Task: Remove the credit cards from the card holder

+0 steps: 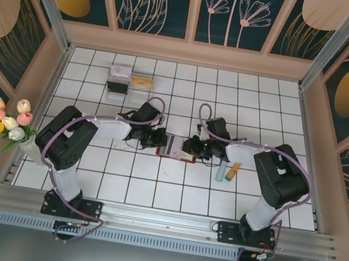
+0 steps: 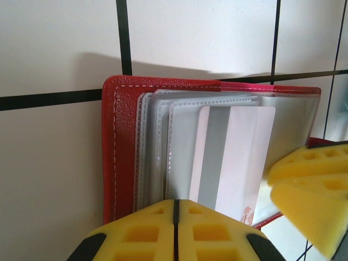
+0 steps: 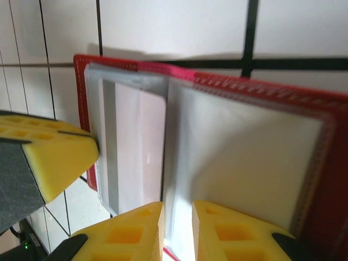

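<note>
The red card holder [image 1: 180,158] lies open on the white tiles between both grippers. Its clear sleeves fan out in the left wrist view over the red cover [image 2: 122,152]. One sleeve holds a pale credit card [image 2: 234,157] with a grey stripe, which is also in the right wrist view [image 3: 136,147]. My left gripper [image 2: 175,205] is shut, its tips at the sleeves' near edge. My right gripper [image 3: 176,209] is narrowly open, a clear sleeve page rising in the gap. A light blue stick [image 1: 221,172] and a tan-orange stick [image 1: 233,171] lie on the table to the right.
Clear plastic boxes [image 1: 120,80] with small items stand at the back left. A bunch of tulips [image 1: 7,121] sits at the left edge. Wooden walls [image 1: 188,52] enclose the tiled table on three sides.
</note>
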You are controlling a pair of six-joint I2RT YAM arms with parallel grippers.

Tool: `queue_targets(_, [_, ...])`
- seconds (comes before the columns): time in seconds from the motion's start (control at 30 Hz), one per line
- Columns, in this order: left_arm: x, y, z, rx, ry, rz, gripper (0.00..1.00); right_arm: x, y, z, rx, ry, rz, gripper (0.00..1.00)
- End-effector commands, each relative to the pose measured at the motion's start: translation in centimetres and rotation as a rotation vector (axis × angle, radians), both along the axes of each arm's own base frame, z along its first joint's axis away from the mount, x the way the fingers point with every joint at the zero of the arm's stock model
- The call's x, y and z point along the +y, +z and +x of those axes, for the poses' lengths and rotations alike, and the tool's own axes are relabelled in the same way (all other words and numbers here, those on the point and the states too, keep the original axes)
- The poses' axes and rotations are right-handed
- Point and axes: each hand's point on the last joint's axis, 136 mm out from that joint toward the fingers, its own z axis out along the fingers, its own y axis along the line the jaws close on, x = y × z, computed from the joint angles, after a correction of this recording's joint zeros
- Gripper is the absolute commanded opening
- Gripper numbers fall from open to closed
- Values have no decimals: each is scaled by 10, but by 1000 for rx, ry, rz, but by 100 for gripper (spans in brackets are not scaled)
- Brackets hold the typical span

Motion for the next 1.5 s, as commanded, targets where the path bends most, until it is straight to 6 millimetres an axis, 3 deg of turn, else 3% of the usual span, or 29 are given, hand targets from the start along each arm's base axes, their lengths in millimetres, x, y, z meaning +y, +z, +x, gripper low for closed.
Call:
queue_targets(0.0, [19,-33,-23,92,-2,108,8,5,10,2,-6,14,61,23])
queue_targets(0.5, [20,-35,-25,99,-4,108,9,25,8,10,-2,87,134,23])
queue_targets(0.77, [20,-35,-25,98,-6,106,8,25,-3,11,20,86,120,22])
queue_targets(1.03, [23,-35,-25,95,2,120,9,15,-5,8,14,68,81,12])
queue_targets(1.47, [22,-33,-22,86,-3,131,9,-11,-4,-4,10,53,30,9])
